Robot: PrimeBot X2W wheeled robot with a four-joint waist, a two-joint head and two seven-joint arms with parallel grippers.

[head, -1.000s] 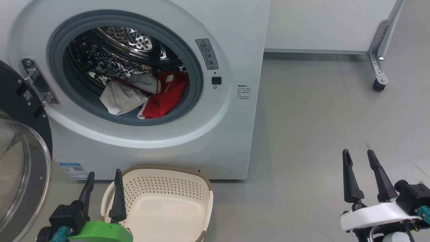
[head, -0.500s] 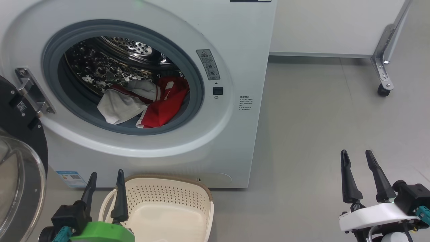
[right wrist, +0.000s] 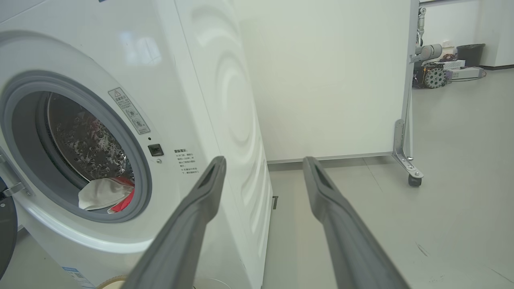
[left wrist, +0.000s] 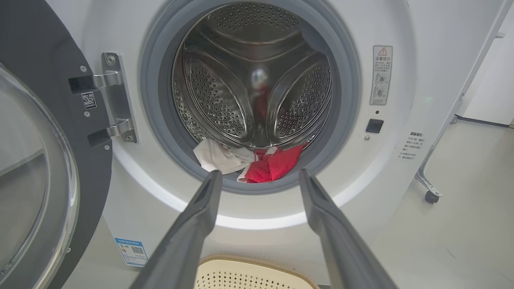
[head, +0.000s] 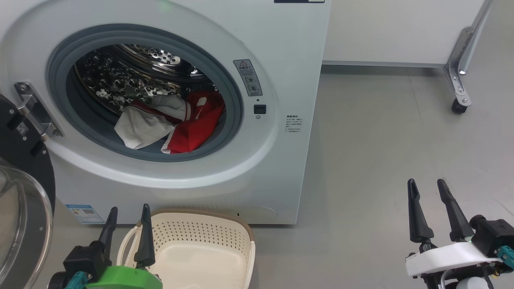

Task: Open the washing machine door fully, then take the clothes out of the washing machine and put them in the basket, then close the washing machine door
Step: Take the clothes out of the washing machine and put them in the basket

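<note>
My whole body has moved — the clothes (head: 168,124) still lie in the washing machine (head: 281,168); left gripper (head: 129,207) before it, right gripper (head: 425,181) off its right — both spread, empty.

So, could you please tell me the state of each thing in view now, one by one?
washing machine door, open, swung out to the left.
washing machine, opening uncovered, loaded.
clothes, piled at the front of the drum, not gripped.
basket, on the floor before the machine, nothing in the part that shows.
left gripper, open, empty.
right gripper, open, empty.
</note>
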